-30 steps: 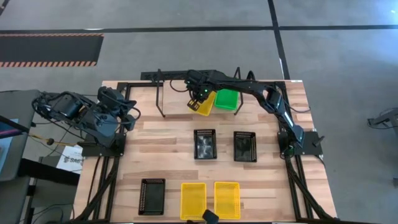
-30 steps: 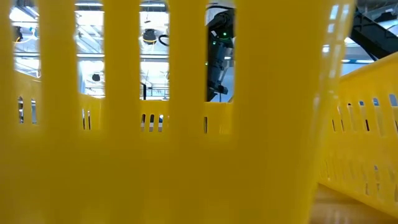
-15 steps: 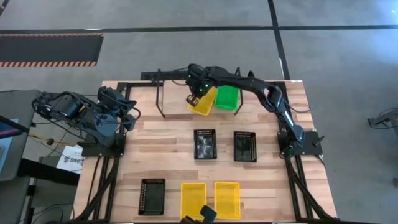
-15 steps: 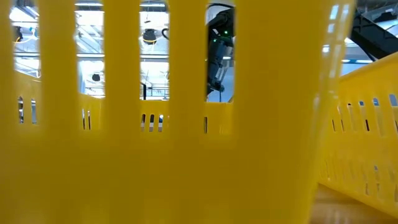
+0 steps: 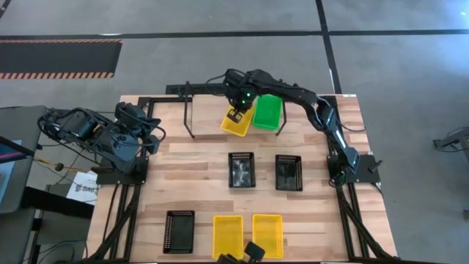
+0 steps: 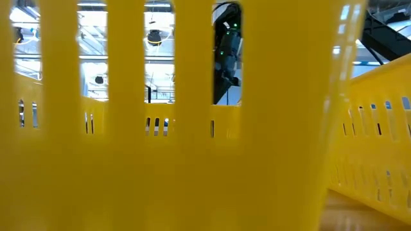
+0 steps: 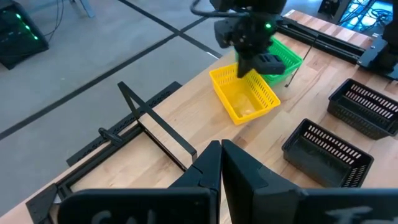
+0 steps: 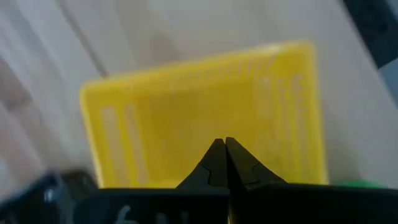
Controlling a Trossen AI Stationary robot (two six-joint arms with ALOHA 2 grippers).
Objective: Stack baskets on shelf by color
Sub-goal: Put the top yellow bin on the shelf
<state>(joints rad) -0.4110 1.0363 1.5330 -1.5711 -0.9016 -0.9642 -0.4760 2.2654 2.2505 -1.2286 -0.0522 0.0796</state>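
The right gripper (image 5: 236, 115) is closed and empty over the yellow basket (image 5: 238, 119), which is resting just beside the green stack (image 5: 267, 112) at the shelf (image 5: 189, 92); the left gripper (image 5: 152, 136) is sitting closed and empty at the table's edge

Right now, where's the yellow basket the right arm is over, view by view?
High: yellow basket at the far table edge, under the right gripper.
Low: not identifiable; nearer yellow baskets block the view.
Left wrist: upper centre, below the right gripper.
Right wrist: fills the middle of the frame.
Shared landmark: green basket beside it.
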